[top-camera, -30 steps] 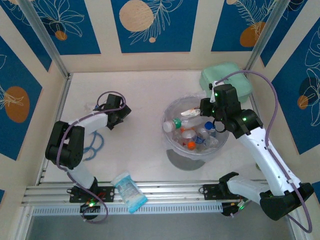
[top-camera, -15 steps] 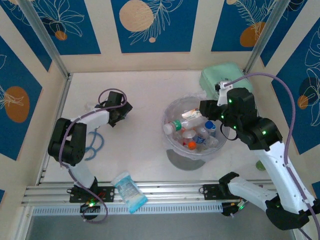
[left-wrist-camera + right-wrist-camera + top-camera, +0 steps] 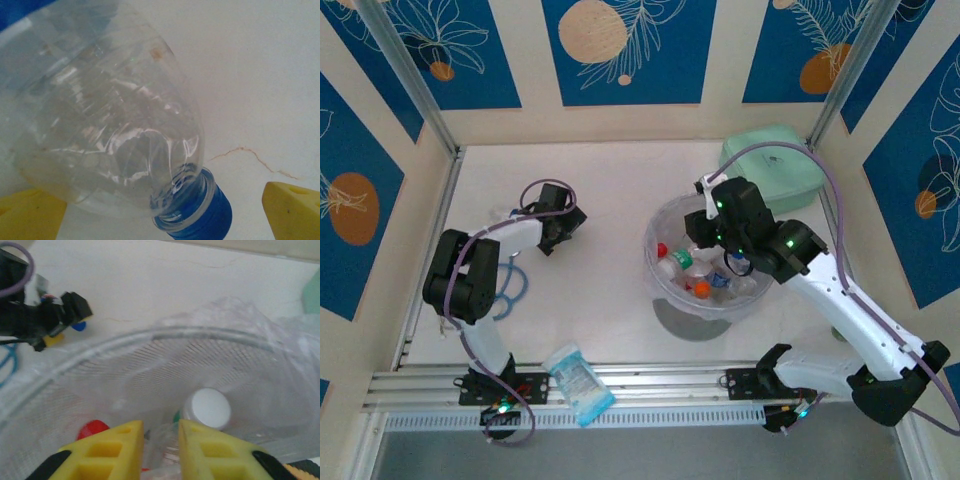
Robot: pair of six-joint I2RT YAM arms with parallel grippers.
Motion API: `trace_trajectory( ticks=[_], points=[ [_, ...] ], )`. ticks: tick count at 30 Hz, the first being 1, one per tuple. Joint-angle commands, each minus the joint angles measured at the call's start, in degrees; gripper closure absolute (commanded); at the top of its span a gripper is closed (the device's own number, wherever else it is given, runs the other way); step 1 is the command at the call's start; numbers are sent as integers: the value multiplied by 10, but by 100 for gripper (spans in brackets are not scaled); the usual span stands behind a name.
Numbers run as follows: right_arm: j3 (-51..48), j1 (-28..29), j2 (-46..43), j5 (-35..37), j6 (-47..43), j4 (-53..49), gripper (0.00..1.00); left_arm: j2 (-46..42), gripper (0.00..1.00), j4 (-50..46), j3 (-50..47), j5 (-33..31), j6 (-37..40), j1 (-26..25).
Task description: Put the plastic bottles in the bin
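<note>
Wide open on the left gripper (image 3: 160, 206), blue-capped bottle (image 3: 110, 125) between the tips, bare table (image 3: 250, 75) beyond. Nearly pinched together on the right gripper (image 3: 161, 440) over the bin (image 3: 150, 335), white-capped bottle (image 3: 207, 407) just ahead, can't tell if gripping

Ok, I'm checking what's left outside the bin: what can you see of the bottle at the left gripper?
The bottle is clear, thin, dented plastic, empty-looking, with a blue screw cap. It lies on its side on the white table, cap away from the camera, between the left gripper's open yellow fingers. One finger stands clear of the cap; the other's contact is unclear.
</note>
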Motion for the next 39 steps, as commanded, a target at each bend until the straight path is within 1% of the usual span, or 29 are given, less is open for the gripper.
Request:
trace_trajectory(
  ticks=[1, 3, 7, 10, 13, 14, 16, 19, 23, 28, 34, 39],
  points=[
    [-27, -11, -25, 45, -21, -26, 77, 7, 0, -1, 15, 1, 3, -2],
    [-33, -16, -39, 40, -24, -25, 78, 11, 0, -1, 19, 4, 4, -3],
    [-34, -24, -58, -25, -11, -9, 77, 17, 0, -1, 28, 6, 2, -2],
    [-11, -26, -75, -64, -1, 0, 69, 20, 0, -1, 33, 7, 0, -3],
    [9, -28, -92, -88, 11, 11, 57, 27, 0, -3, 37, 2, -6, -3],
    [11, -28, -97, -93, 15, 14, 55, 30, 0, -3, 37, -2, -10, -3],
    [9, -28, -107, -95, 22, 20, 53, 38, 0, -3, 40, -10, -20, -3],
    [1, -30, -119, -90, 30, 12, 52, 51, 3, 2, 44, -18, -36, -3],
    [-4, -38, -136, -88, 38, -5, 52, 61, 13, 10, 44, -29, -54, -2],
    [-6, -50, -151, -85, 40, -17, 52, 59, 34, 13, 40, -32, -62, -2],
    [-6, -61, -149, -97, 42, -13, 52, 47, 55, 8, 29, -34, -59, -2],
    [3, -64, -150, -100, 43, -15, 52, 17, 66, 4, 12, -38, -47, -2]
  ],
)
